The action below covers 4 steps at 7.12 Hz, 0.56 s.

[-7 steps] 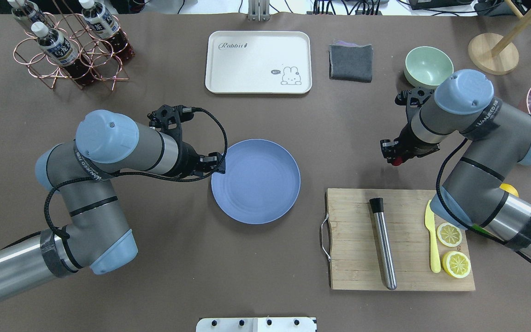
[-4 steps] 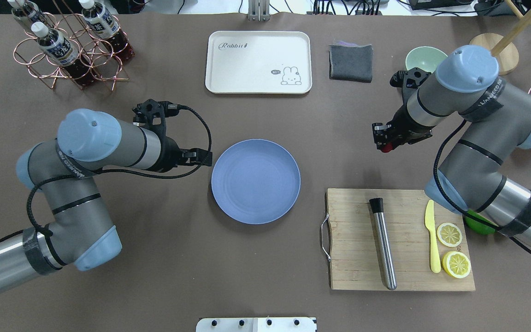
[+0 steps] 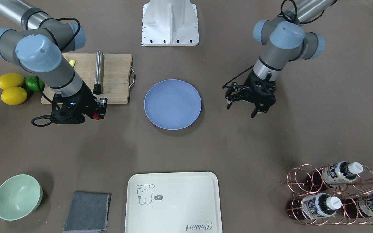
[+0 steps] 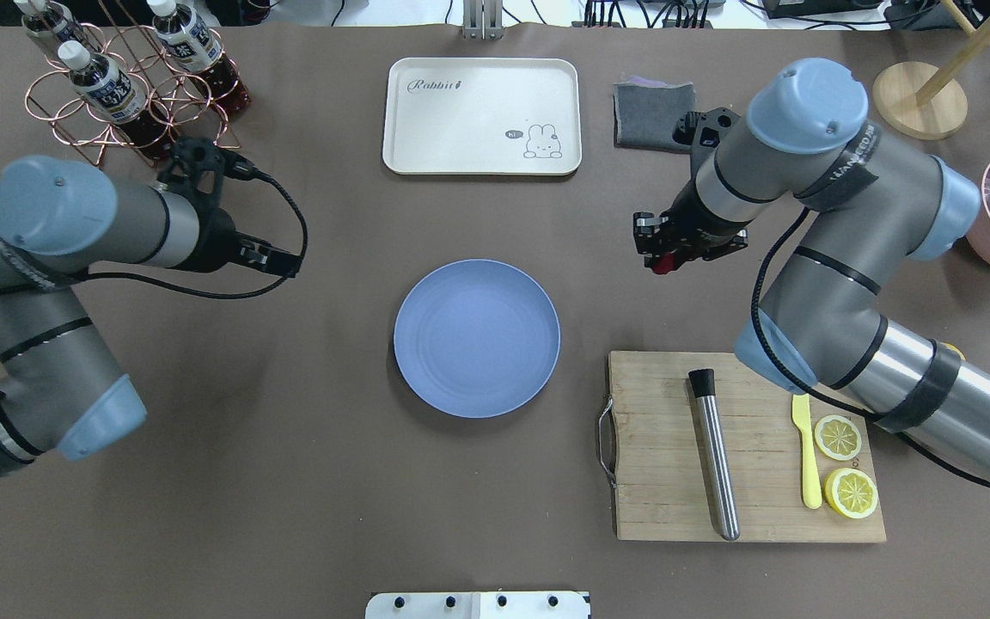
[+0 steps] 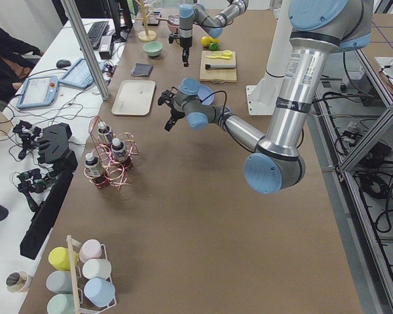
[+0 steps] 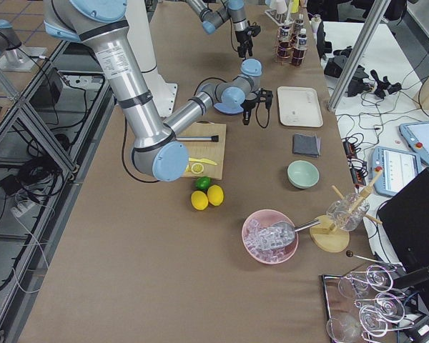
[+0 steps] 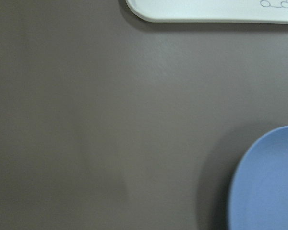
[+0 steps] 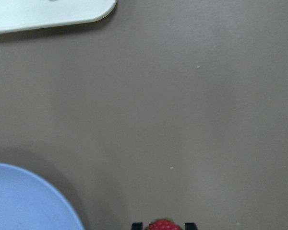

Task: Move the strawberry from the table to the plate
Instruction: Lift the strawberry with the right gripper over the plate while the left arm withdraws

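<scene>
Nearest, a wooden cutting board [image 4: 658,447] lies to the right of the plate [image 4: 476,339] on the table [image 4: 289,481]. Farther off, the right end effector [image 4: 663,258] hangs above the table right of the plate, pinching the strawberry [image 4: 660,263]. Left of the plate, the left end effector [image 3: 241,110] hovers with fingers spread. Beyond the plate sits a cream tray [image 4: 481,115].

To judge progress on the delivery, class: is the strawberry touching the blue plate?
Apart. The overhead view shows the strawberry held in the right gripper, with a strip of bare table between it and the plate.
</scene>
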Motion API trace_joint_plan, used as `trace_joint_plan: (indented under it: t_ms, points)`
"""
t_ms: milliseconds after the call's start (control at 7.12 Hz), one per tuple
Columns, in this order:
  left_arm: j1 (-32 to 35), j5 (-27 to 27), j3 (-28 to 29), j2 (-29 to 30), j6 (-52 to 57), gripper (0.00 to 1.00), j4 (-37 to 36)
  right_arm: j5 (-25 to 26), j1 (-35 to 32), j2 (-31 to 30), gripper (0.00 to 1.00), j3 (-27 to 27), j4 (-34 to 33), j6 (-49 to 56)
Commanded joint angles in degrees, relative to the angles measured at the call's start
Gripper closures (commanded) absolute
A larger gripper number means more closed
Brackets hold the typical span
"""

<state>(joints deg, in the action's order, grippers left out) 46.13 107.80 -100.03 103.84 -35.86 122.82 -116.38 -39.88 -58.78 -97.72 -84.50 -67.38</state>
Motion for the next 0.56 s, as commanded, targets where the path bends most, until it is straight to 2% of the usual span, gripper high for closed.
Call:
trace_joint_plan:
  t_ms: [0,140,281,421]
  points:
    - [4.48,1.53,-0.16,-4.67,2.55,0.02,0.23,6.05,6.8,5.58,1.0,0.24,-4.26,-5.19]
    - [6.93,5.19,0.1,-6.0,2.55,0.02,-0.12,8.08,9.19,7.08,1.0,0.77,-4.27,-6.27]
    - [10.87,12.97,1.49,-8.19,3.68,0.02,-0.73,9.92,10.86,8.05,1.0,1.73,-4.27,-6.36]
    - [14.48,16.09,3.16,-9.26,7.7,0.02,-0.65,11.59,12.1,10.76,1.0,4.52,-4.19,-6.8]
